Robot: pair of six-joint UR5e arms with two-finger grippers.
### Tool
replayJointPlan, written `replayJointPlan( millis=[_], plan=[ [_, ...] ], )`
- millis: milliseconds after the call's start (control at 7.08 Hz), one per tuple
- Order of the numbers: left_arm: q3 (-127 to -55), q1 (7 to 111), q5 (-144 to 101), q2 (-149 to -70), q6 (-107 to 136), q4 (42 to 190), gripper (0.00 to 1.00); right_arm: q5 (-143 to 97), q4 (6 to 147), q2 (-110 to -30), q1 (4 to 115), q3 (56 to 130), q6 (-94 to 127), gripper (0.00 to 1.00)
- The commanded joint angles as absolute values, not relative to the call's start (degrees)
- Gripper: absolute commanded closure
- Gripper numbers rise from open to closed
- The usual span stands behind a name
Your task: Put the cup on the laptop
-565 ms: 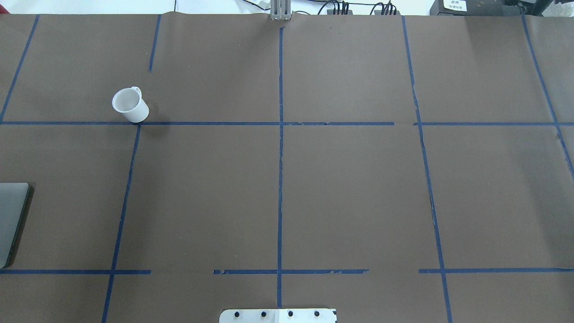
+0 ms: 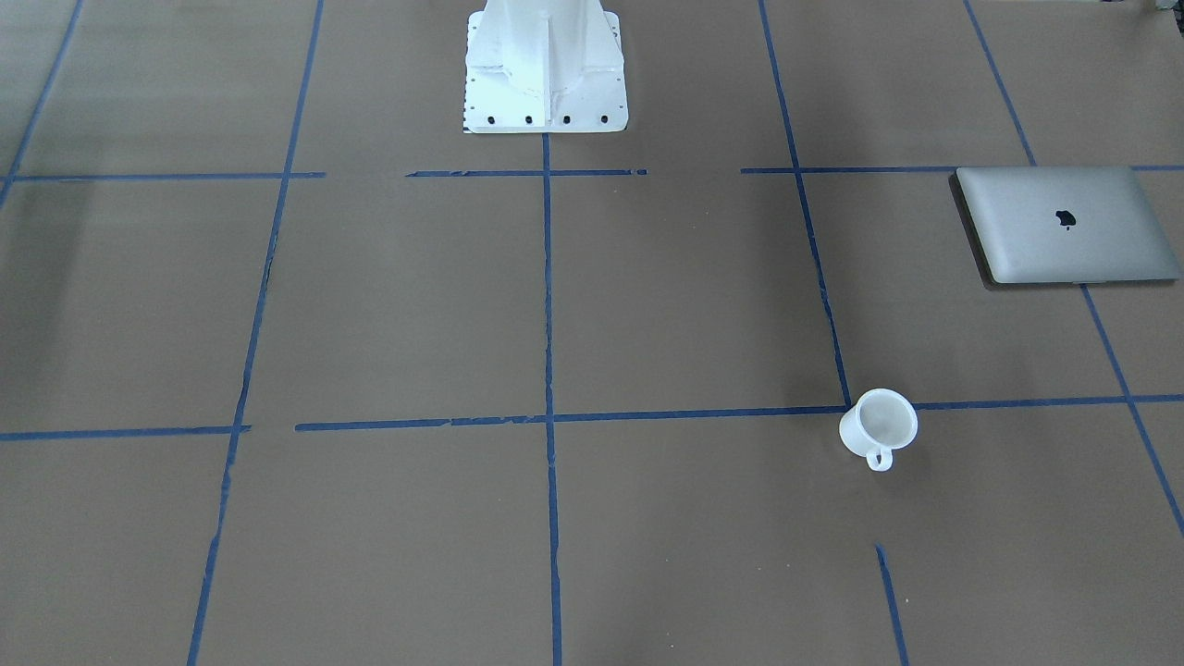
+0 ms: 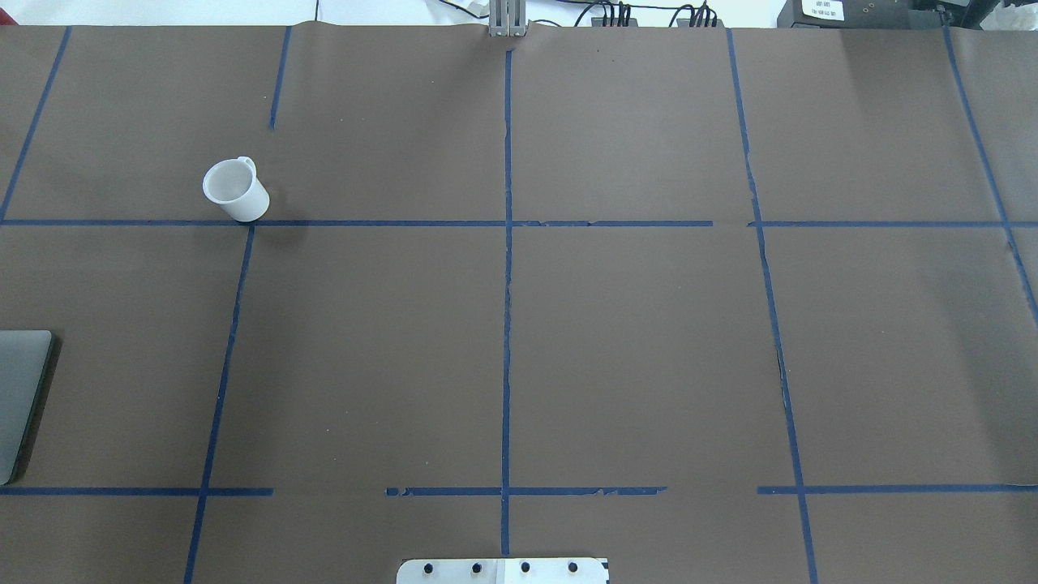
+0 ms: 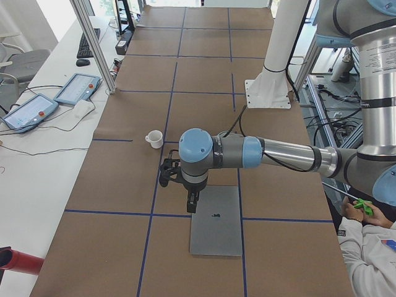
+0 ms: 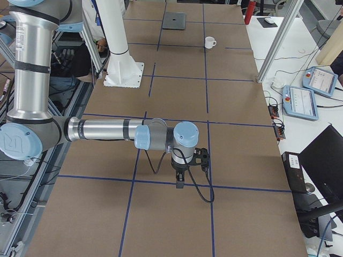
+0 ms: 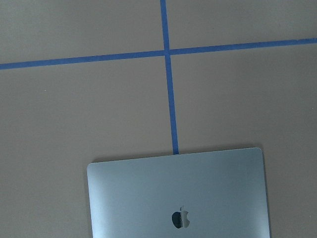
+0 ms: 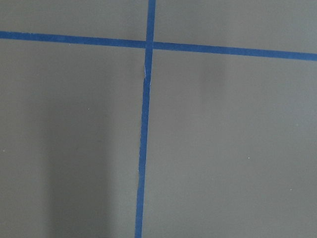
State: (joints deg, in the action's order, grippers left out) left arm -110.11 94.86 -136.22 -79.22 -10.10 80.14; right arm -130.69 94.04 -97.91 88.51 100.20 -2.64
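Note:
The white cup [image 3: 233, 189] stands upright on the brown table, handle towards the far side; it also shows in the front view [image 2: 879, 425] and both side views [image 4: 153, 138] [image 5: 210, 42]. The closed silver laptop [image 2: 1064, 225] lies flat near the table's left end, cut by the overhead view's edge [image 3: 20, 397], and fills the lower part of the left wrist view [image 6: 178, 198]. My left gripper [image 4: 192, 206] hangs above the laptop's edge [image 4: 215, 219], short of the cup; I cannot tell if it is open. My right gripper [image 5: 180, 183] hangs over bare table far from both; I cannot tell its state.
The robot's white pedestal [image 2: 546, 65] stands at the table's near middle. Blue tape lines [image 3: 507, 284] grid the brown surface. Teach pendants lie on the side bench [image 4: 74, 90] [image 5: 300, 101]. A seated person [image 4: 371, 247] is at the robot's side.

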Motion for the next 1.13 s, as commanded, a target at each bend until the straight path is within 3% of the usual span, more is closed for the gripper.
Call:
replayJointPlan(
  millis=[0, 283, 707, 989],
  plan=[
    [-110.92, 94.40, -136.84, -79.10, -10.55, 83.38, 0.00, -130.69, 94.04, -97.91, 88.51, 100.20, -2.64, 0.00],
    [-110.66, 88.03, -143.68, -80.32, -1.21, 89.38, 0.00, -130.69, 94.04, -97.91, 88.51, 100.20, -2.64, 0.00],
    [-107.51, 68.43, -142.83, -96.54, 22.71, 90.79, 0.00, -130.69, 94.04, -97.91, 88.51, 100.20, -2.64, 0.00],
    [-98.49, 62.35, -134.35, -109.01, 35.11, 90.88, 0.00, -130.69, 94.04, -97.91, 88.51, 100.20, -2.64, 0.00]
  ],
)
